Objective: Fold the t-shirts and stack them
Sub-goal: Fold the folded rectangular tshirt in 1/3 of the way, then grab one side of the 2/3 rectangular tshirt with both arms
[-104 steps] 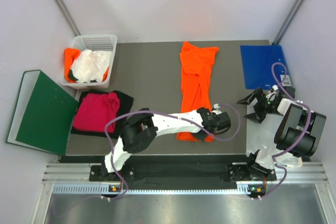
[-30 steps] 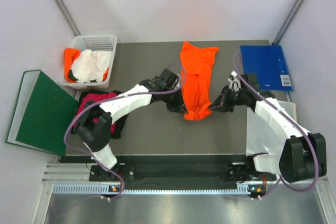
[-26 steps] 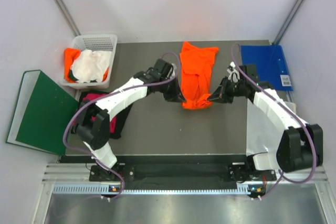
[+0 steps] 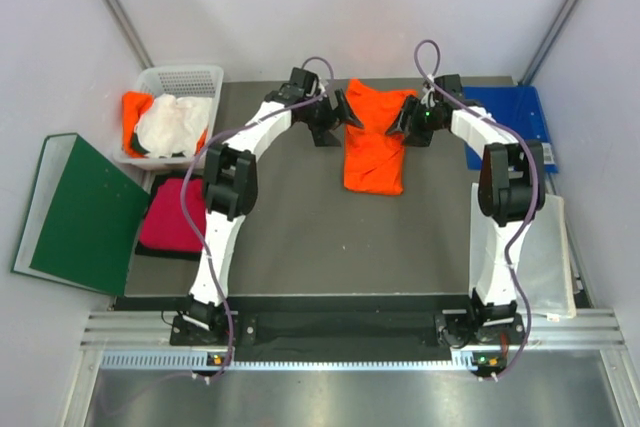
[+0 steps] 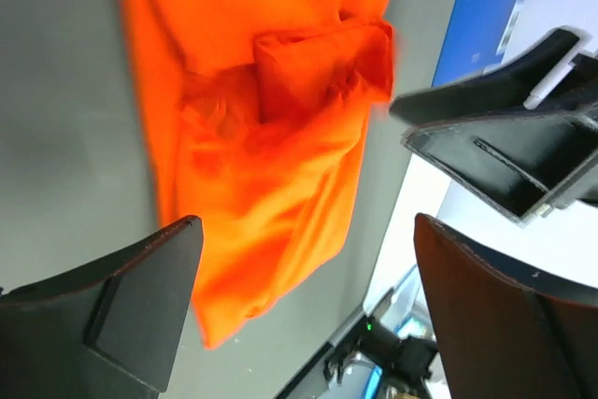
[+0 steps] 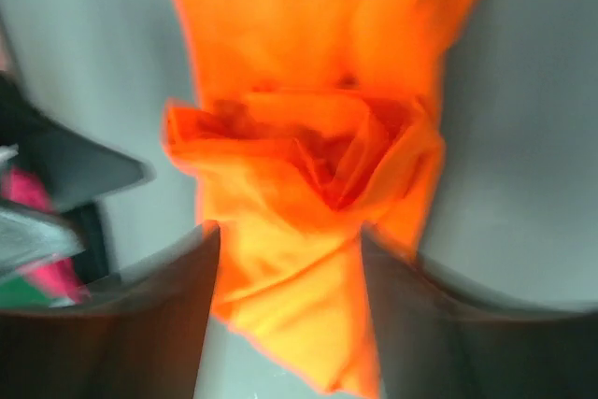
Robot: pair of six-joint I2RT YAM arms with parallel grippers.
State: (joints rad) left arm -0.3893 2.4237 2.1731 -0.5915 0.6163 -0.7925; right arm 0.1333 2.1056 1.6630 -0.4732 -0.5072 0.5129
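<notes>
A bright orange t-shirt (image 4: pixel 374 147) lies folded over at the far middle of the grey table (image 4: pixel 300 227). My left gripper (image 4: pixel 340 113) hovers at the middle of its left edge, jaws wide open; in the left wrist view the cloth (image 5: pixel 271 137) lies beyond the spread gripper (image 5: pixel 304 310). My right gripper (image 4: pixel 403 119) is at the middle of its right edge. Its jaws stand apart in the blurred right wrist view, with bunched orange cloth (image 6: pixel 299 184) lying between the gripper (image 6: pixel 290 315) fingers. A magenta shirt (image 4: pixel 165 222) rests on a black one (image 4: pixel 155 251) at the left.
A white basket (image 4: pixel 185 77) at the far left holds a white shirt (image 4: pixel 172 125) and an orange one (image 4: pixel 133 107). A dark green binder (image 4: pixel 75 212) lies off the left edge, a blue folder (image 4: pixel 520 117) at the far right, and a white sheet (image 4: pixel 545 247) at the right.
Both grippers carried the orange shirt's near end away toward its far end but short of it, folding it over. Both jaws, shut on the cloth before, now stand apart.
</notes>
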